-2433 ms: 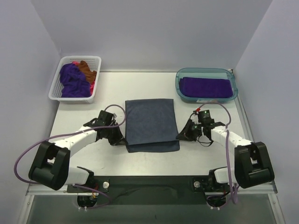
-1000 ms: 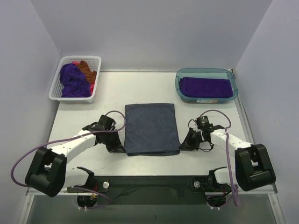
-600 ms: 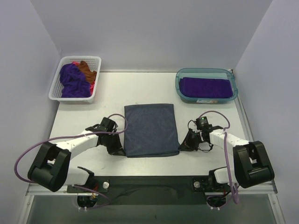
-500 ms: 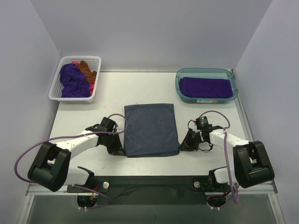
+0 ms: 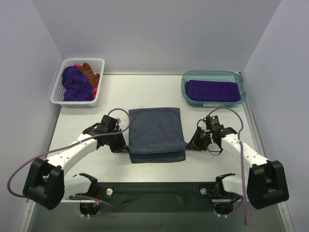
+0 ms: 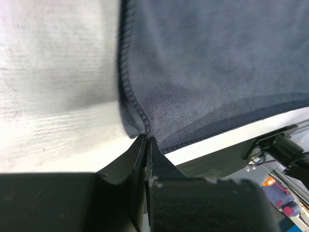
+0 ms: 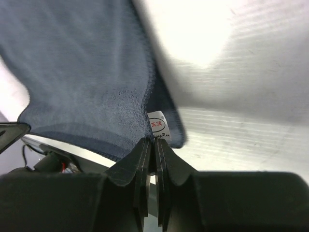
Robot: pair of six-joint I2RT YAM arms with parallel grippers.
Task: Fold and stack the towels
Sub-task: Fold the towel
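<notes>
A slate blue-grey towel (image 5: 155, 128) lies in the middle of the table, folded in two, its upper layer's near edge held back from the lower layer's. My left gripper (image 5: 124, 145) is shut on the towel's near-left corner; in the left wrist view the hemmed corner (image 6: 140, 113) is pinched between the closed tips (image 6: 146, 137). At the near-right corner my right gripper (image 5: 190, 143) is shut as well. There the closed tips (image 7: 154, 141) pinch the towel's edge (image 7: 82, 63) just under its white label (image 7: 158, 126). A folded purple towel (image 5: 212, 90) rests in the teal tub (image 5: 213, 73).
A white lattice basket (image 5: 63, 99) stands at the back left, holding a crumpled purple towel (image 5: 75, 82), a rust-brown one (image 5: 89, 71) and a bit of pink. Purple cables loop from both arms over the table's near part.
Both grippers have lifted the towel's near corners and moved away from the table's near edge. The towel lay flat before; its upper layer's near edge is now lifted back, baring a strip of the lower layer.
</notes>
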